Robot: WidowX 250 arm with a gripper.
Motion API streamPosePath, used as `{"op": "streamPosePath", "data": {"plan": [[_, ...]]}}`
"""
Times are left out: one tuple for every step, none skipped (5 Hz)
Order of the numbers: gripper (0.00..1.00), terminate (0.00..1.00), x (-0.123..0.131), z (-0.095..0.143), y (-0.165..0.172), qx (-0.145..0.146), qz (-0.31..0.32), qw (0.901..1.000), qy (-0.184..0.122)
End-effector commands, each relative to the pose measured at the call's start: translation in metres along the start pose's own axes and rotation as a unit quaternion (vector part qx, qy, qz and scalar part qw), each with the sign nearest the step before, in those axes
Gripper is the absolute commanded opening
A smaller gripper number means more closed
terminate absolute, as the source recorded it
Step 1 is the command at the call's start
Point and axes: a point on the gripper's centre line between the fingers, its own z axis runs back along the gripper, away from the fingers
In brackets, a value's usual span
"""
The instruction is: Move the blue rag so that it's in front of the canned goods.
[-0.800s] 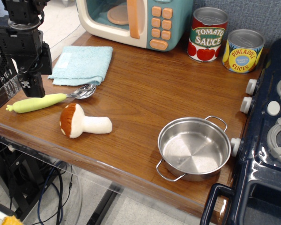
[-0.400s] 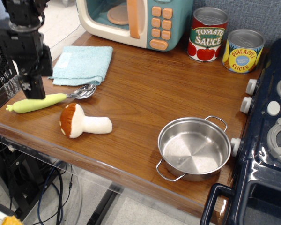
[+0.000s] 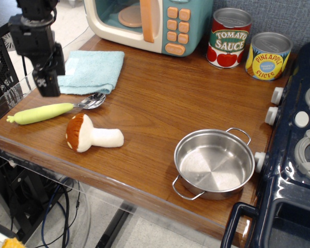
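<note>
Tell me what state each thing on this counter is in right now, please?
blue rag: folded flat, at the back left
Tomato Sauce can: upright, lid on
Pineapple Slices can: upright, lid on
pot: upright, empty
toy microwave: door shut
plush mushroom: lying on its side
gripper: above the counter's left edge, holding nothing

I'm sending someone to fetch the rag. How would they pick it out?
Find the toy microwave at the table's back left. The rag lies flat just in front of it, above the spoon. It is the only cloth: pale aqua, folded square.
</note>
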Motion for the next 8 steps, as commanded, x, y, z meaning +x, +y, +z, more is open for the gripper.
{"op": "streamPosePath", "data": {"plan": [[1.00, 0.00, -0.015, 0.014, -0.045, -0.034, -0.017, 0.9992, 0.009], [1.00, 0.00, -0.023, 0.007, -0.061, -0.037, -0.026, 0.9989, 0.007], [1.00, 0.00, -0.031, -0.004, -0.075, -0.040, -0.033, 0.9985, 0.018], [1.00, 0.00, -0.037, -0.014, -0.080, -0.042, -0.027, 0.9985, 0.023], [1.00, 0.00, -0.043, -0.030, -0.079, -0.043, -0.026, 0.9984, 0.028], [1.00, 0.00, -0.057, -0.032, -0.071, -0.046, -0.037, 0.9978, 0.031], [1.00, 0.00, -0.080, -0.028, -0.057, -0.044, -0.050, 0.9969, 0.041], [1.00, 0.00, -0.110, -0.023, -0.044, -0.045, -0.070, 0.9954, 0.048]]}}
